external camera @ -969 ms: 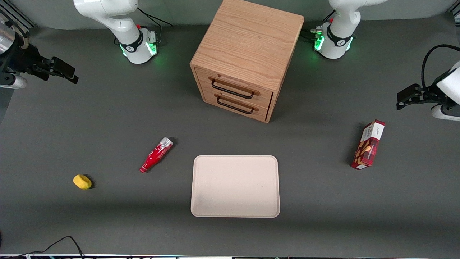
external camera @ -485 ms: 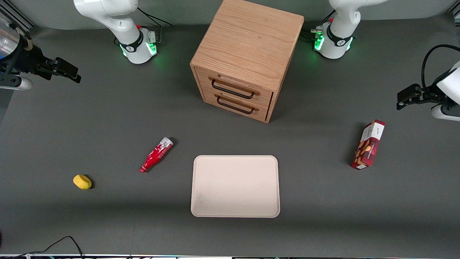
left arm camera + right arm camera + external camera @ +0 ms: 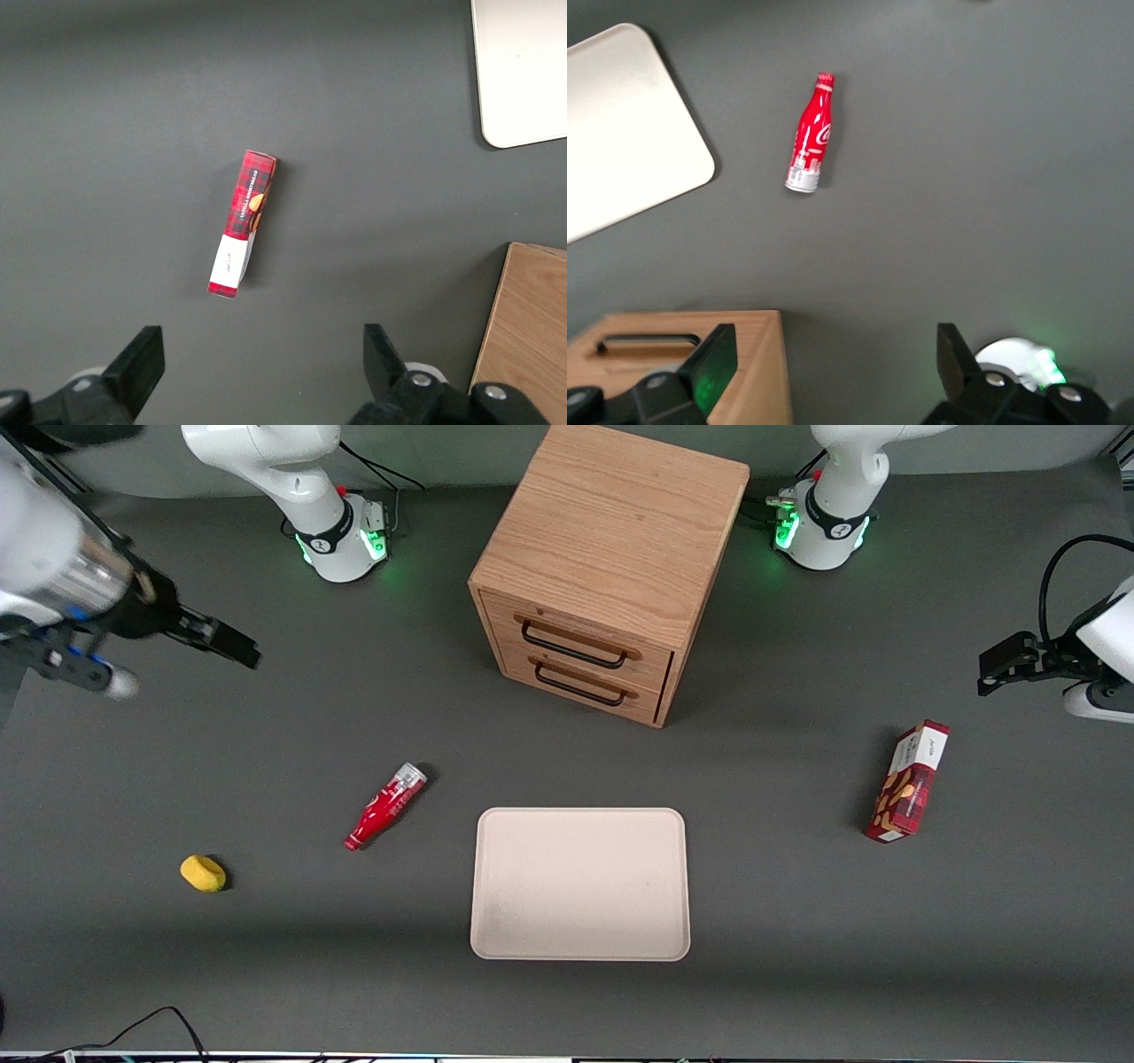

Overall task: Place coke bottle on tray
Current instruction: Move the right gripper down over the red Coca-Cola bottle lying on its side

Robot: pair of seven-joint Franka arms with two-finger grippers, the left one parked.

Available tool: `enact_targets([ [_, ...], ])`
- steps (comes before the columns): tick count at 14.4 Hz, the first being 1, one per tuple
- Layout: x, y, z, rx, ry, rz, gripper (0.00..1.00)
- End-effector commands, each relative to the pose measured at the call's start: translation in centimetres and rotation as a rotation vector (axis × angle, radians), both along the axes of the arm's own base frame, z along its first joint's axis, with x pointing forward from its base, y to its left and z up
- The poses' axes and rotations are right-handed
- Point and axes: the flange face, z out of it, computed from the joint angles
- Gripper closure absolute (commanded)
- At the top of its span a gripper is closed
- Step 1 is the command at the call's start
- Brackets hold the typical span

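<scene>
**Coke bottle lies on the mat, apart from the tray; gripper high near the working arm's edge**

Nearest the front edge of the table, a black cable (image 3: 142, 1023) loops in at the corner on the working arm's end, partly cut off by the frame. The tray (image 3: 580, 884) sits flat near the middle of the front edge, with nothing in it. A small yellow object (image 3: 203, 872) rests toward the working arm's end; what it is cannot be made out.

The coke bottle (image 3: 385, 806) lies on its side on the bare table, beside the tray but not touching it, cap pointing toward the front edge and clear base away from it. In the right wrist view the coke bottle (image 3: 811, 135) lies well apart from the tray (image 3: 620, 124). A red snack box (image 3: 907, 781) lies toward the parked arm's end.

Farther back, a wooden drawer cabinet (image 3: 611, 567) stands mid-table, both drawers shut. The gripper (image 3: 232, 646) hangs above the table near the working arm's edge, blurred, its arm cut off by the frame. Its fingers (image 3: 713, 367) are spread wide and hold nothing.
</scene>
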Motion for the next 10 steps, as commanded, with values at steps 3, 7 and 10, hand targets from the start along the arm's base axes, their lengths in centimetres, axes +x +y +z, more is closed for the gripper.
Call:
enact_targets([
  [3, 7.3, 0.5, -14.9, -0.040, 0.164, -0.260, 0.00],
  [7, 7.3, 1.1, -24.1, -0.098, 0.141, -0.276, 0.00],
  [10, 6.2, 1.5, -29.8, -0.111, 0.082, -0.251, 0.00],
])
